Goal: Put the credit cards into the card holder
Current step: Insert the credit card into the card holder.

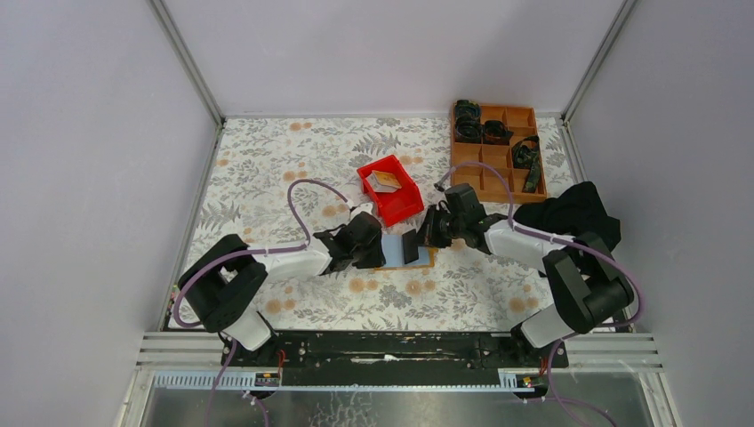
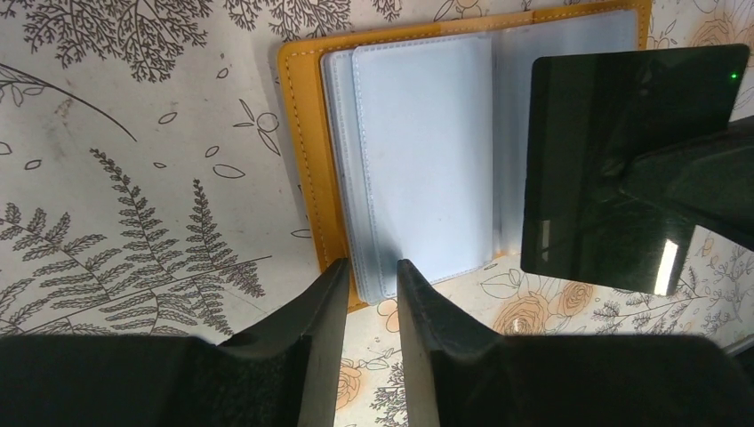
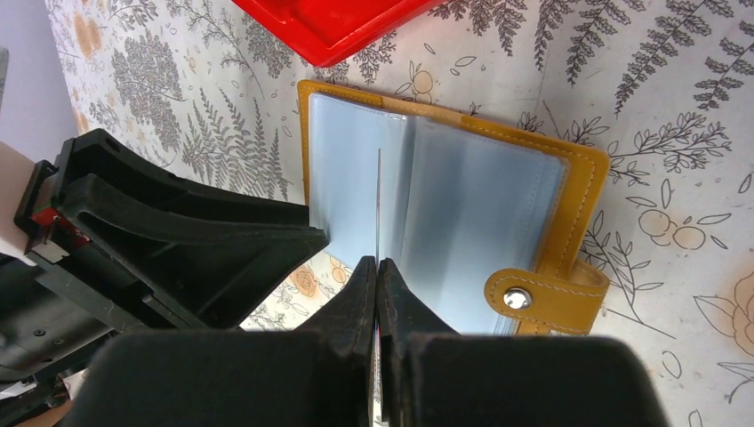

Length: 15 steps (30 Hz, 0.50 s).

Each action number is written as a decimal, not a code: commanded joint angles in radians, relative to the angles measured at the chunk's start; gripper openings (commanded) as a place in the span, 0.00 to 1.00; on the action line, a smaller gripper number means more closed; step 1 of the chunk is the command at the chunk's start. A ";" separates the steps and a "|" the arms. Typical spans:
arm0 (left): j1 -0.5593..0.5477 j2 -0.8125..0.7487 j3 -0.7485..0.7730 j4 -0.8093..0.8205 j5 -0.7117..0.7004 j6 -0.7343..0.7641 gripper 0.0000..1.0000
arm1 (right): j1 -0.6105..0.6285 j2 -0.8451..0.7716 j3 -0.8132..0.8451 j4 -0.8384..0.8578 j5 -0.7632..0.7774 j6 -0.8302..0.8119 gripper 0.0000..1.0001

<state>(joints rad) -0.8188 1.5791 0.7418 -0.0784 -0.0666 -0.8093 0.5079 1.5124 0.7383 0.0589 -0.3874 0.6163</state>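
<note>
Lying open on the floral table (image 1: 267,178), the card holder (image 1: 429,259) sat between the two arms, its clear sleeves (image 2: 427,151) facing up. The right jaws were pressed together on a dark credit card (image 2: 613,160), pinching one edge so that it stood upright over the sleeves near the holder's fold. The left jaws stood slightly spread with nothing between them, tips at the edge of the sleeves; whether they touched could not be told. A red bin (image 1: 402,203) lay just beyond the holder.
</note>
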 commanded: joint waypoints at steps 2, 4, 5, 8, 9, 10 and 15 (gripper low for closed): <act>-0.008 0.026 -0.026 0.025 0.005 0.002 0.34 | -0.003 0.022 -0.021 0.107 -0.040 0.019 0.00; -0.008 0.025 -0.030 0.023 0.006 0.004 0.34 | -0.003 0.033 -0.033 0.129 -0.043 0.024 0.00; -0.008 0.025 -0.032 0.021 0.007 0.005 0.34 | -0.003 0.037 -0.039 0.141 -0.046 0.027 0.00; -0.009 0.024 -0.033 0.013 0.006 0.009 0.34 | -0.003 0.049 -0.055 0.174 -0.053 0.036 0.00; -0.009 0.024 -0.034 0.008 0.006 0.011 0.34 | -0.002 0.053 -0.061 0.183 -0.054 0.036 0.00; -0.008 0.024 -0.033 0.005 0.006 0.012 0.34 | -0.003 0.056 -0.066 0.191 -0.054 0.040 0.00; -0.008 0.020 -0.035 -0.015 0.003 0.022 0.34 | -0.003 0.069 -0.086 0.231 -0.056 0.052 0.00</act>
<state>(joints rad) -0.8188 1.5791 0.7372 -0.0711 -0.0666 -0.8085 0.5079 1.5730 0.6624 0.2077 -0.4145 0.6537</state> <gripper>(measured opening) 0.338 0.016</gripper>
